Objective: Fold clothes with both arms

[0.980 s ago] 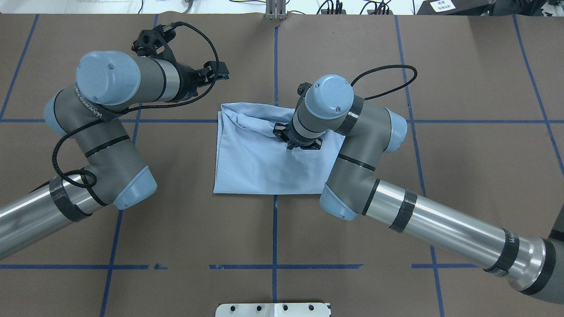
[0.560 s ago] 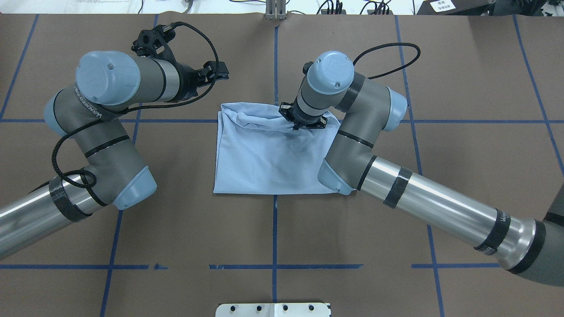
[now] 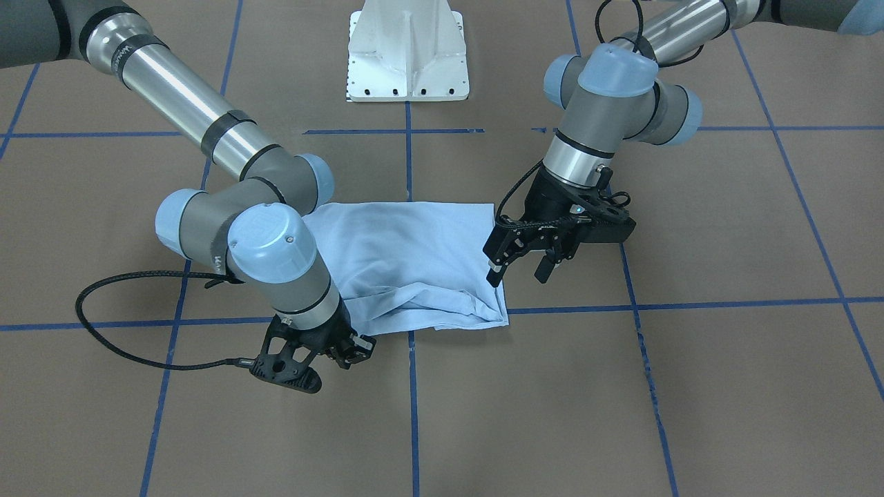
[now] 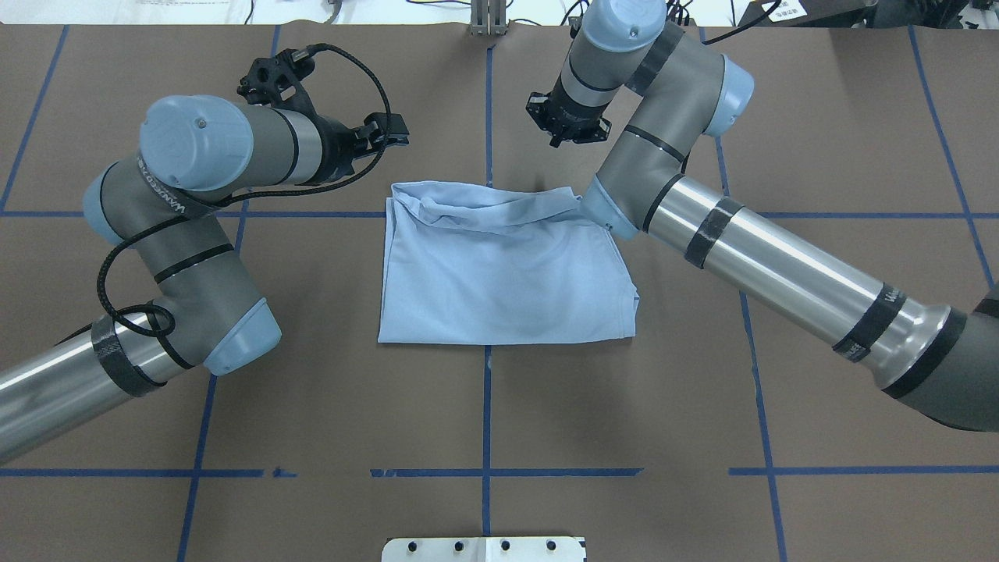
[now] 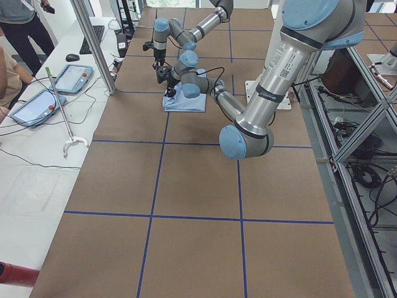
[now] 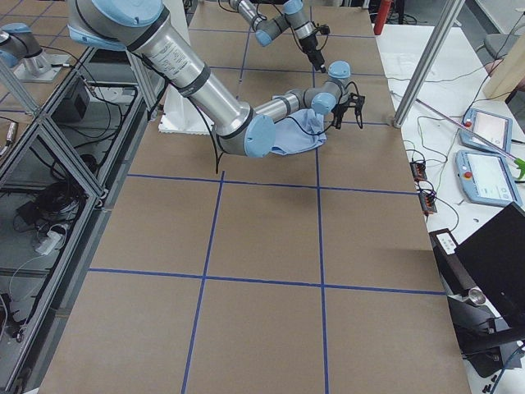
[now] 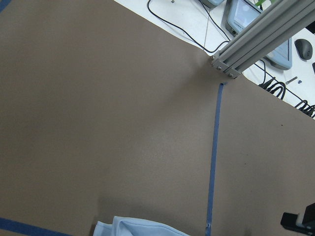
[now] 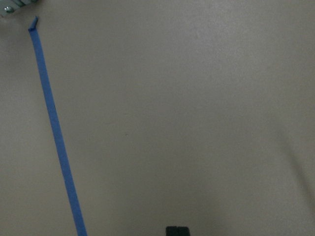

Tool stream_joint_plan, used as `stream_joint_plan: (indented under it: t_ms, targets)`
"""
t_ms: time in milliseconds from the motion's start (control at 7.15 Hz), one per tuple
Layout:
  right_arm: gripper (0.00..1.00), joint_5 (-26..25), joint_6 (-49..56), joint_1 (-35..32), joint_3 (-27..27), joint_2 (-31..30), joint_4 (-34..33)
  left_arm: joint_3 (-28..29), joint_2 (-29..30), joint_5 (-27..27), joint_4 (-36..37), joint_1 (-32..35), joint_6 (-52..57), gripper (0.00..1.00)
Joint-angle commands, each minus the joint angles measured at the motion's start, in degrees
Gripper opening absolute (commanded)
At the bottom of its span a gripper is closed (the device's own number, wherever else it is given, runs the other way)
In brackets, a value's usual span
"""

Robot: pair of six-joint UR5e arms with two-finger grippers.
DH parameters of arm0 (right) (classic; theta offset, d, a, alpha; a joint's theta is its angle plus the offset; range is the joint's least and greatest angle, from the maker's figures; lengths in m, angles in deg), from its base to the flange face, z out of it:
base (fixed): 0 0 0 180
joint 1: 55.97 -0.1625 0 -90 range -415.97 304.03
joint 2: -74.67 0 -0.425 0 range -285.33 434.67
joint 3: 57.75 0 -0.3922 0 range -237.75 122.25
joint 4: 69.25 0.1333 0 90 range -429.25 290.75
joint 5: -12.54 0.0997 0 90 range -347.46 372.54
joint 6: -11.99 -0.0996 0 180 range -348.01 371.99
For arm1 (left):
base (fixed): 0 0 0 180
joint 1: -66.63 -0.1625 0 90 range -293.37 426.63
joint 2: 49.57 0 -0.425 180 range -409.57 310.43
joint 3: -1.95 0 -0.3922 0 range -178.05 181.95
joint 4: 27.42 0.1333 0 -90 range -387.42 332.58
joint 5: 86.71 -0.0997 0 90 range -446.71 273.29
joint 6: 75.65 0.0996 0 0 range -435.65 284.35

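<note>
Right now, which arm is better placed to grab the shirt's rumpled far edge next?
Probably left: the left gripper is open beside the shirt's rumpled corner, while the right gripper is shut, off beyond the far edge.

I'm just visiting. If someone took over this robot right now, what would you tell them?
Left gripper: open, empty, above the table by the far left corner of the T-shirt.
Right gripper: shut, empty, past the far edge.
T-shirt: flat, mid-table, untouched.
Done: folded into a rough rectangle.
Left: far edge is rumpled; probably smooth it, perhaps fold again.
</note>
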Motion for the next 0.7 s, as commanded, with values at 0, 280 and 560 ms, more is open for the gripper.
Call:
stream_joint_plan:
  t_ms: [0,280,560]
  targets:
    - [0.00,4.74,2.85,-4.30,6.99,-6.14,-0.75,0.83,0.68,-0.79,0.35,-4.97,-0.50,0.74]
    - [0.00,4.92,5.57,-6.15,17.87,-16.41,-2.24,3.53,3.21,-0.37,0.62,-6.91,-2.01,0.00]
    - [0.00,5.01,9.52,-7.21,26.68,-22.51,-6.53,7.68,6.75,2.52,1.32,-7.71,8.58,0.00]
